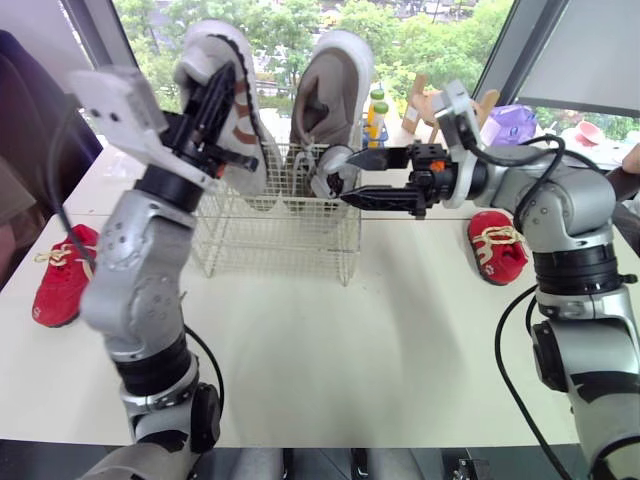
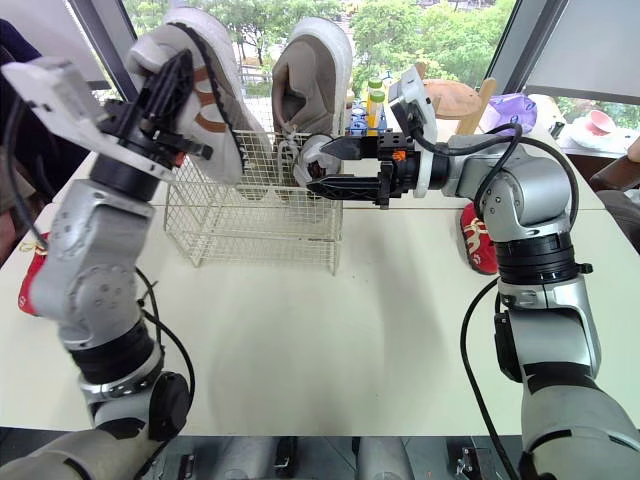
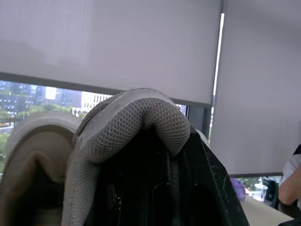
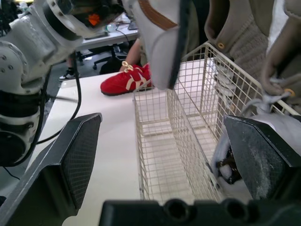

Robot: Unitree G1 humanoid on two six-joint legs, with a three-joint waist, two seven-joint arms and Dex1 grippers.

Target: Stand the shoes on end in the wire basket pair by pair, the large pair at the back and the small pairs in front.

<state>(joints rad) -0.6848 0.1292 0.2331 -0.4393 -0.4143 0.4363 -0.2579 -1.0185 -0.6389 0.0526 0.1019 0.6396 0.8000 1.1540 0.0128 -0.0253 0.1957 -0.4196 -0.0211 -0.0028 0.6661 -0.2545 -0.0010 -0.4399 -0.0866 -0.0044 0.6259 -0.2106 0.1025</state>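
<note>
My left gripper (image 1: 215,110) is shut on a small white shoe (image 1: 243,115) with brown stripes. It holds the shoe upright, sole outward, over the left end of the wire basket (image 1: 280,238). The shoe's mesh heel (image 3: 136,122) shows between the fingers in the left wrist view. A large beige shoe (image 1: 335,90) stands on end in the basket's right end. My right gripper (image 1: 348,178) is open at a small white shoe in front of that shoe, one finger (image 4: 263,155) close beside it. One small red shoe (image 1: 62,275) lies on the table at far left. Another red shoe (image 1: 497,246) lies at right, behind my right arm.
Yellow bottles (image 1: 376,115) and a wooden piece (image 1: 425,105) stand behind the basket by the window. A purple item (image 1: 515,125) and a pink bowl (image 1: 588,131) sit at back right. A person's arm (image 1: 630,160) shows at the right edge. Bare tabletop (image 1: 360,350) lies before the basket.
</note>
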